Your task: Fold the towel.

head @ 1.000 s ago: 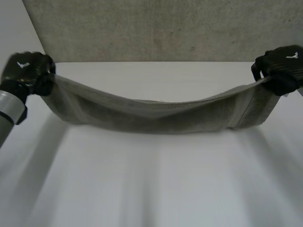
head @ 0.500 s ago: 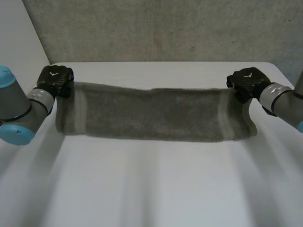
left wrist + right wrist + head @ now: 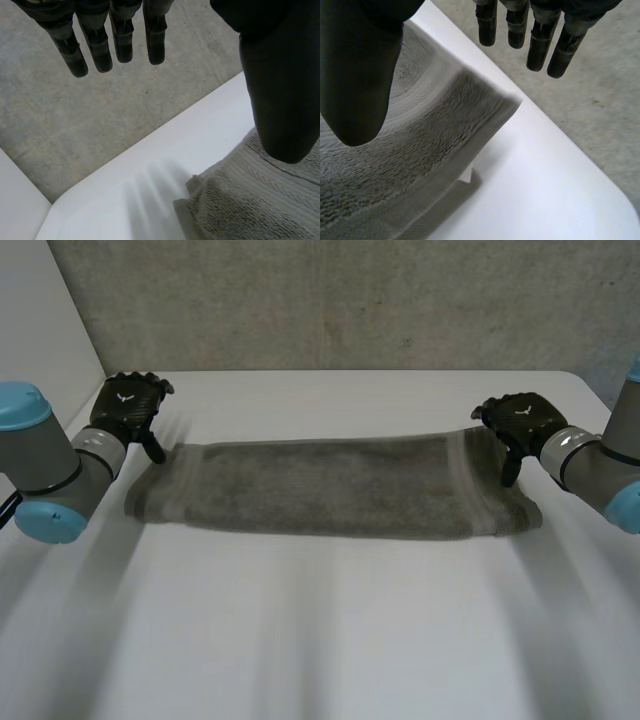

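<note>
Down it goes: we've let the towel (image 3: 330,485) drop onto the desk (image 3: 320,640), a long folded strip. Left hand (image 3: 128,405) and right hand (image 3: 520,418) hover at its far corners, fingers spread wide, holding nothing. Careful: a thumb catching the edge could drag the fold open.

The white table (image 3: 320,640) was unevenly lit. Beyond its far edge lay grey speckled concrete (image 3: 350,300), with a white panel (image 3: 40,320) past its far left corner.
</note>
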`<control>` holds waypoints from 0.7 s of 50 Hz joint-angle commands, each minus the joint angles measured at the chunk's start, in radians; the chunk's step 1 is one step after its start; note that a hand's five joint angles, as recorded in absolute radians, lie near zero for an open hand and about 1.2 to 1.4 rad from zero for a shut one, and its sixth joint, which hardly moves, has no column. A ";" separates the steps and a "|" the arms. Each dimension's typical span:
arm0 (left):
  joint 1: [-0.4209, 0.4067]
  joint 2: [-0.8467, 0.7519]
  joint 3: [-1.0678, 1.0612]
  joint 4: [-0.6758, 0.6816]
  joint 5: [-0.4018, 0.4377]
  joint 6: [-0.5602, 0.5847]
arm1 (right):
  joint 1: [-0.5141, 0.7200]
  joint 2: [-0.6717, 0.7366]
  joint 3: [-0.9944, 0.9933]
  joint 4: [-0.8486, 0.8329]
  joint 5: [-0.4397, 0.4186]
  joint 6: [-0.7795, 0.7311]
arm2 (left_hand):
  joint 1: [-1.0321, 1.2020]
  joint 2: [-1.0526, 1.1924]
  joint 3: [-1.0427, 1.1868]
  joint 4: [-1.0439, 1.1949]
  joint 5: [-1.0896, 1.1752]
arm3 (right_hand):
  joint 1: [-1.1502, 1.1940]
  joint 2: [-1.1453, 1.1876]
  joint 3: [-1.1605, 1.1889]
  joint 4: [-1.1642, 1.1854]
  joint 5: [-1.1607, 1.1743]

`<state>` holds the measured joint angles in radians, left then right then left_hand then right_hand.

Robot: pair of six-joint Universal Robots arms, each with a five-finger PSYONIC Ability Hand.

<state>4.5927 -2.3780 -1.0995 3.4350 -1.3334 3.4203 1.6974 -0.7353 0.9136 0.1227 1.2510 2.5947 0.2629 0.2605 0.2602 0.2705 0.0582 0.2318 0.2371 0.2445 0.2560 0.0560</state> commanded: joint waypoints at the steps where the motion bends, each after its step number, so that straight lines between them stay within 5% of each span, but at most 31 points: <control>1: 0.002 0.058 -0.013 -0.003 -0.067 -0.006 | 0.014 -0.134 0.099 -0.087 0.033 0.044 | -0.067 -0.065 -0.064 -0.075 -0.037 | -0.057 -0.063 -0.070 -0.081 -0.056; 14: 0.003 0.368 -0.379 -0.030 -0.076 -0.013 | 0.004 -0.459 0.459 -0.170 0.021 0.225 | -0.070 -0.068 -0.067 -0.077 -0.040 | -0.057 -0.063 -0.070 -0.081 -0.056; 22: -0.014 0.536 -0.612 -0.016 -0.078 -0.018 | 0.004 -0.473 0.629 -0.144 0.025 0.148 | -0.070 -0.068 -0.067 -0.077 -0.040 | -0.057 -0.063 -0.070 -0.081 -0.056; 35: -0.051 0.551 -0.770 0.170 -0.082 -0.069 | -0.039 -0.354 0.716 -0.250 0.021 -0.007 | -0.067 -0.065 -0.064 -0.075 -0.037 | 0.132 0.127 0.119 0.108 0.133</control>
<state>4.5470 -1.8155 -1.8337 3.5159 -1.4126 3.3660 1.6788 -1.1575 1.6258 -0.0618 1.2733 2.6268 0.2570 0.2522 0.2592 0.2653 0.0556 0.3511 0.3488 0.3488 0.3448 0.1899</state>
